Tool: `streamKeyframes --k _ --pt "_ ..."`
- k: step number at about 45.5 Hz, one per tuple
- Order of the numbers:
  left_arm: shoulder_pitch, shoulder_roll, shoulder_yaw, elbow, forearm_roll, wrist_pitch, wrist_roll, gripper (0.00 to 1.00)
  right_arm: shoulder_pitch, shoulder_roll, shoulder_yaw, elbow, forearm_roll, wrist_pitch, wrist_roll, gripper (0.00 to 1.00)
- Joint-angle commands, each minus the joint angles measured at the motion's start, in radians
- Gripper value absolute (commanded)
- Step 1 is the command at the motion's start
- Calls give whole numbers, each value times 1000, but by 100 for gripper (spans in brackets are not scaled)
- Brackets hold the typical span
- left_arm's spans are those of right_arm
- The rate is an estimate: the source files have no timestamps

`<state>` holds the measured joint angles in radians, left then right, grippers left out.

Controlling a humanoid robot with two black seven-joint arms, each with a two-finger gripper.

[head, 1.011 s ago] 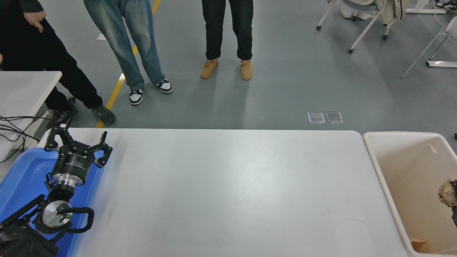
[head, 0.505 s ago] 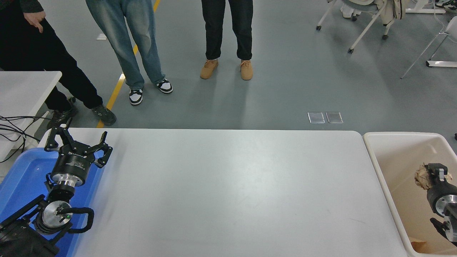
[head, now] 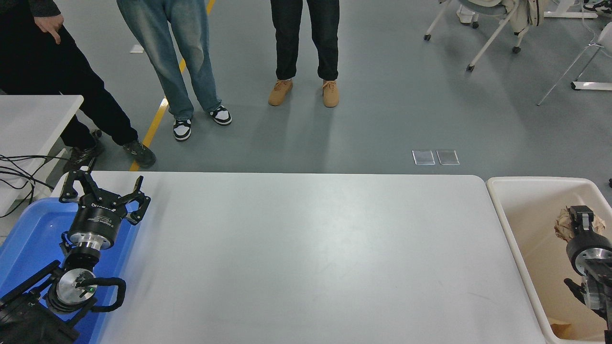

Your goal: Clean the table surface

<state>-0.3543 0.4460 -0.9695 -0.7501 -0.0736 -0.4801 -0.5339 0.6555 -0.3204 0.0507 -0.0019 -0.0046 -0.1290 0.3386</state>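
**Table surface bare; crumpled paper over the bin**

The table surface [head: 306, 253], a wide white matte top with rounded corners, fills the middle of the view between a blue bin [head: 28, 248] at the left and a beige bin [head: 526, 205] at the right. The right gripper [head: 571, 222] hangs over the beige bin, fingers closed on a wad of brown paper [head: 563, 225], creased and light. To drop it well, it should release well inside the smooth plastic walls, not near the rim. The left gripper [head: 103, 191] sits parked over the blue bin's edge, fingers spread open.
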Motion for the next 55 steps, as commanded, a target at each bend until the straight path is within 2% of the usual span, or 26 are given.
streamKeyframes --k 1,35,40,44,55 --pt "0 0 0 0 0 0 0 99 -4 3 1 -1 -5 -18 -1 98" --pt "0 0 0 0 0 0 0 99 -34 -14 9 -13 -3 -26 2 98" --pt "0 0 0 0 0 0 0 99 -36 -23 18 -35 17 0 2 98" --pt "0 0 0 0 0 0 0 99 -37 -60 26 -33 21 87 2 98" --pt "0 -1 0 0 0 0 0 99 21 -117 153 -33 21 483 3 98"
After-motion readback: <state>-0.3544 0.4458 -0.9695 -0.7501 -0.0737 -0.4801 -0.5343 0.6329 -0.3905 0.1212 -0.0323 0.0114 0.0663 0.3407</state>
